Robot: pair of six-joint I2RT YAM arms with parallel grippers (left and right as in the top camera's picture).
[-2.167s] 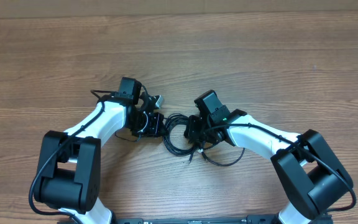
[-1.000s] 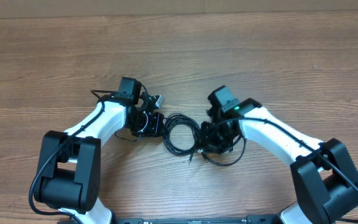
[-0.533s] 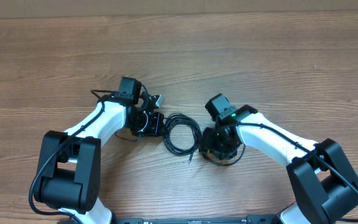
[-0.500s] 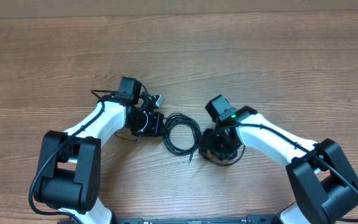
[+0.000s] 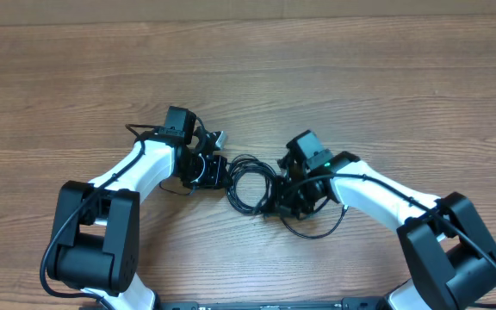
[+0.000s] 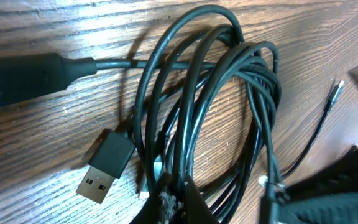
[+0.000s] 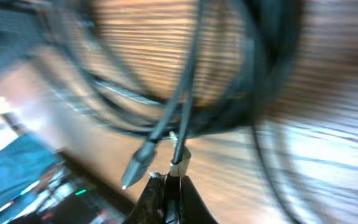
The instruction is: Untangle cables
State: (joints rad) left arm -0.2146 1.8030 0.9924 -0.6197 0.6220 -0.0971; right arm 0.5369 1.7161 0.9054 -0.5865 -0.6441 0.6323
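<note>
- Wood-grain table point(image 5: 360, 77), carrying the cables point(image 6: 253, 74) between the two arms.
- Nearest the base: right gripper point(image 7: 166, 193), jaws closed on one thin strand just below its white collar. The view is blurred, so depth of bite cannot be judged.
- Beyond it: the cables lie as a flat coil of overlapping loops, with a flat plug point(image 6: 104, 165) loose at the edge.
- Farthest: left gripper point(image 6: 173, 205), jaws pinched together on strands at the coil's rim.
- Risk: with both sides pinned, pulling the wrong strand would likely cinch the crossings into a knot.
- Risk: a grip so near the collar may slip off or strain the plug joint.
</note>
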